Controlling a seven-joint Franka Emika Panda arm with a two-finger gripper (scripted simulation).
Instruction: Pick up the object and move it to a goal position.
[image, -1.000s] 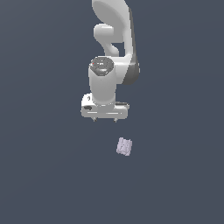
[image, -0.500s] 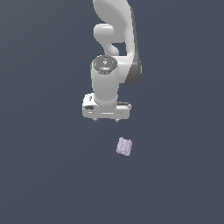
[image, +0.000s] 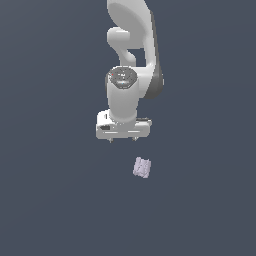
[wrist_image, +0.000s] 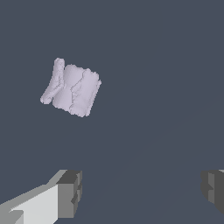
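Lavender block (image: 142, 168) lies apart from pincer (image: 122, 140); jaws wide, empty. Risk: descent off-centre, fingertip (wrist_image: 69, 193) clips block, knocks it askew.

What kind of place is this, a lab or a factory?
Most likely neither: it looks like a computer simulation. A white robot arm with an open gripper hangs over a flat, featureless grey ground, with one small lavender block apart from it.
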